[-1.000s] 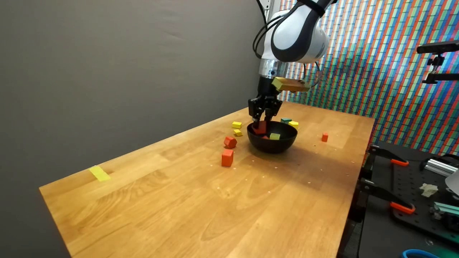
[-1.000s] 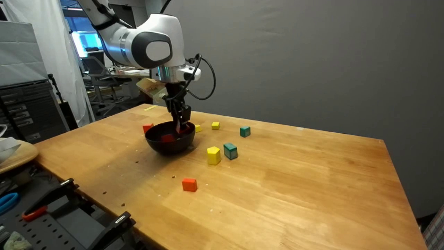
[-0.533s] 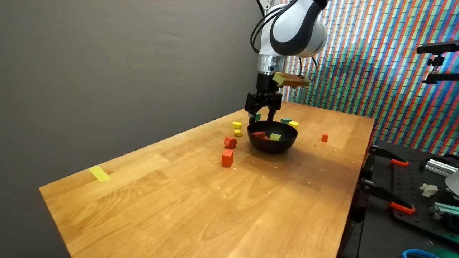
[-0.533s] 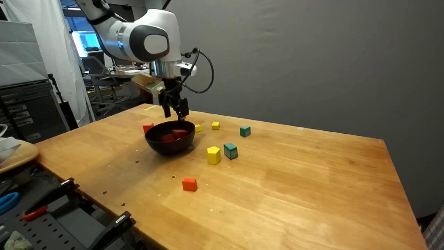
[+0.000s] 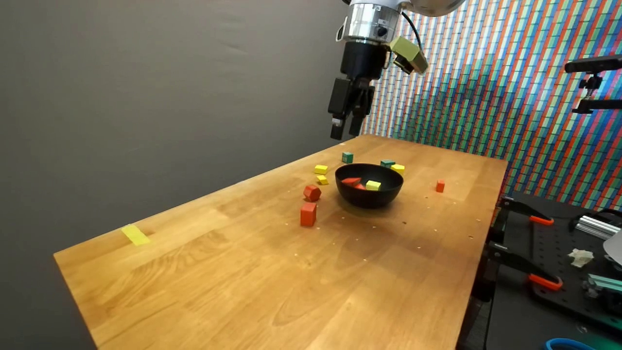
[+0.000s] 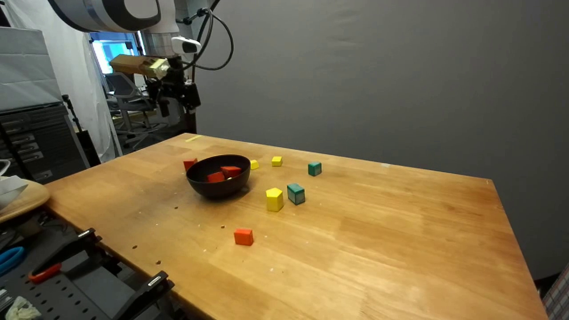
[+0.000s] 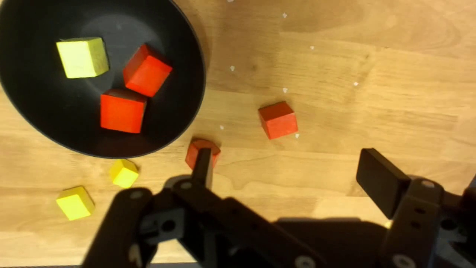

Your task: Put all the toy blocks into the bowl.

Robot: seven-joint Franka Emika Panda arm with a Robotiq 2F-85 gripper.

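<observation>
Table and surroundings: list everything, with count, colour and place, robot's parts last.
Table: one, brown, mid-scene
Bowl: one, black, on table
Red blocks: five, red, two in bowl, three on table
Yellow blocks: four, yellow, one in bowl, three on table
Green blocks: two, green, on table
Flat strip: one, yellow, near table corner
Clamps: two, black and orange, beside table
Backdrop: one, grey, behind table
Patterned screen: one, multicoloured, beyond table
Curtain: one, white, background
Other clutter: uncounted, mixed, around table
Robot arm: one, white and black, above table
Gripper: one, black, above table, open
</observation>
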